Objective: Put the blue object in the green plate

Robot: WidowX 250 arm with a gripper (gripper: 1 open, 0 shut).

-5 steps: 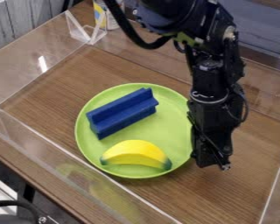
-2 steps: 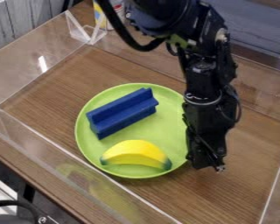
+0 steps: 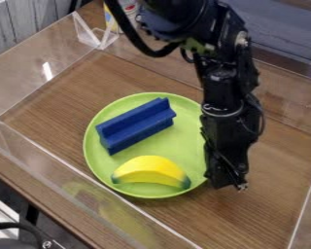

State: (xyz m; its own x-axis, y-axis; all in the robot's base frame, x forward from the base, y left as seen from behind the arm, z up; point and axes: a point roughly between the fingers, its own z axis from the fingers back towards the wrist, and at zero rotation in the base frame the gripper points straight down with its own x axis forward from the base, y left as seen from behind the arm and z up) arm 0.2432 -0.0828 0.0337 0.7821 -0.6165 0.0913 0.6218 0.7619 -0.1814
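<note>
Camera shows a ridged blue block on smooth green plate.

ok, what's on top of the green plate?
On the green plate: the blue block and, nearer the camera, the yellow banana. Plate surface directly beneath both is covered, so can't tell what's there.

A dark blue rectangular block, elongated and with a raised ridge running along its top, lies flat inside a round lime-green plate, up and to the left of the black hand in the camera view and apart from it. The block sits at a slant, its right end higher in the view. The shallow plate, its rim raised, rests flat on the table, most of it to the hand's left.
</note>
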